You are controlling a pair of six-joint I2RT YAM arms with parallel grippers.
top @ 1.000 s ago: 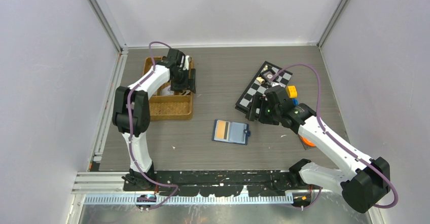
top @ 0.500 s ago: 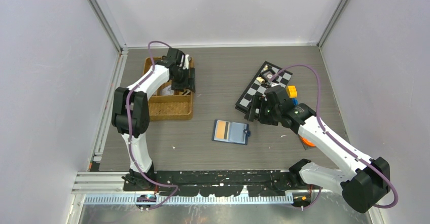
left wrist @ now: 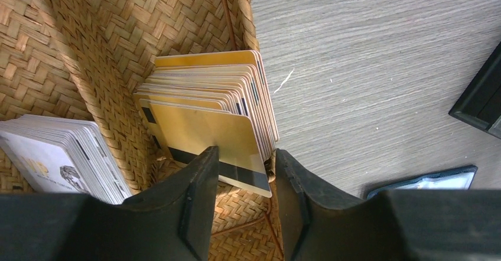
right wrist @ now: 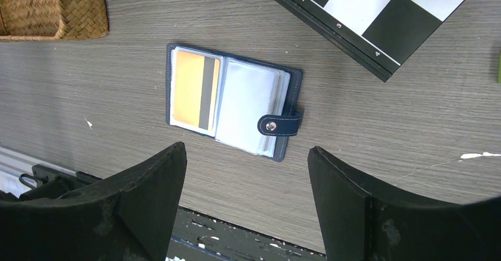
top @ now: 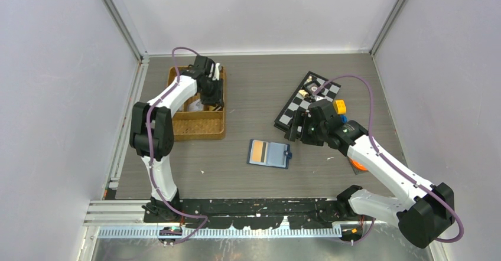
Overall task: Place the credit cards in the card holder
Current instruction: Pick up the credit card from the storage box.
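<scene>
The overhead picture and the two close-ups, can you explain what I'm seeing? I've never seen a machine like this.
Two robot arms are bolted to a table. The wide picture looks down from above: left arm reaching into a wicker tray, right arm near an open blue card holder. Each close-up comes from a camera on a wrist. The left one shows its jaws slightly apart over a stack of yellow cards, white cards alongside. The right one shows wide-open jaws framing the holder, one orange card inside, a checkerboard nearby. Nothing looks gripped.

Smooth cards (left wrist: 201, 128), woven wicker tray (left wrist: 100, 90)
</scene>
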